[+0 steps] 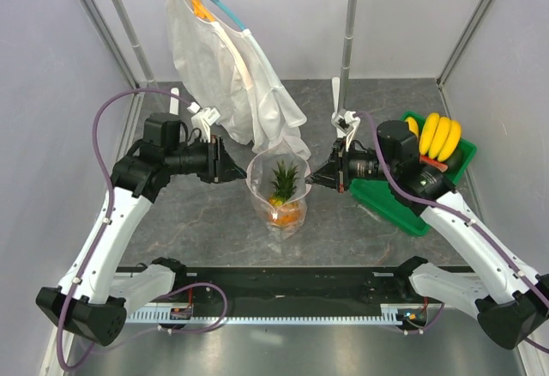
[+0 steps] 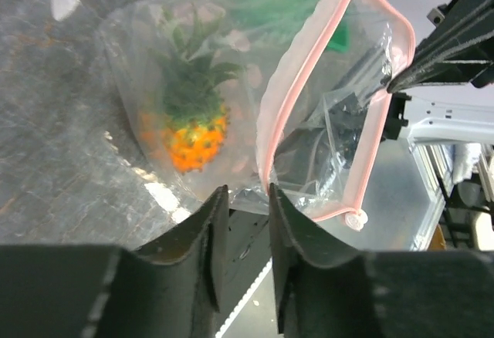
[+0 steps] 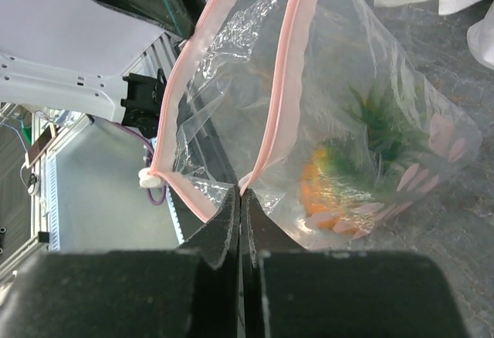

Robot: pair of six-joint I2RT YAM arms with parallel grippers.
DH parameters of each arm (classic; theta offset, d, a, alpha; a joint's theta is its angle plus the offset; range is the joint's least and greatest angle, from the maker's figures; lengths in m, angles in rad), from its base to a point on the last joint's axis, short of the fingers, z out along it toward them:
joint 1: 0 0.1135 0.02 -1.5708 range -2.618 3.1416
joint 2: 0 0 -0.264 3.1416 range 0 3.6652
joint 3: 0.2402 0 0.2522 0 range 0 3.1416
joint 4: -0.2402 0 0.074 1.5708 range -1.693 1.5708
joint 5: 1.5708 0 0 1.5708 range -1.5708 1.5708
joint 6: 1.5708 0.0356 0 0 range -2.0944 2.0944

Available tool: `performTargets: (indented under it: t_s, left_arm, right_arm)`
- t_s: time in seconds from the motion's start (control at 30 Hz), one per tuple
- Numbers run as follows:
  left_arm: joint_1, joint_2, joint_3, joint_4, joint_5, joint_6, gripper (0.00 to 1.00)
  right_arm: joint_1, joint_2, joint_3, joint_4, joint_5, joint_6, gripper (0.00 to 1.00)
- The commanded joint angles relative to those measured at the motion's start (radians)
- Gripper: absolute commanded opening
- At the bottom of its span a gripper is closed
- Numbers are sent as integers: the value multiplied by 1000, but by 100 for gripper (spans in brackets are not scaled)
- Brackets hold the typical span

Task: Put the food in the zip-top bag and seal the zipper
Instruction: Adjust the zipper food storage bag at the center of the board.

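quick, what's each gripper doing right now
Left gripper: slightly open, at the bag's mouth edge.
Right gripper: shut on the bag's opposite edge, at the zipper.

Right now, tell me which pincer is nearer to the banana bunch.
Right. The right pincer grips the zip-top bag just left of the green tray holding the banana bunch; the left pincer is at the bag's opposite edge, farther away.
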Motion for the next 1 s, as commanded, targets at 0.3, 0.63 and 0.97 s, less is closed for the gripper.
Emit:
performTargets:
  t_s: [0.3, 0.63, 0.97]
  left_arm:
    - [-41, 13, 17, 104, 50, -86, 55]
    - [-113, 53, 31, 159, 97, -151, 56]
    - [-159, 75, 8, 116, 18, -111, 27]
  right_arm:
    - [0, -25, -42, 23, -34, 6, 0]
    - [-2, -22, -17, 61, -40, 66, 0]
    - [0, -38, -20, 75, -30, 94, 0]
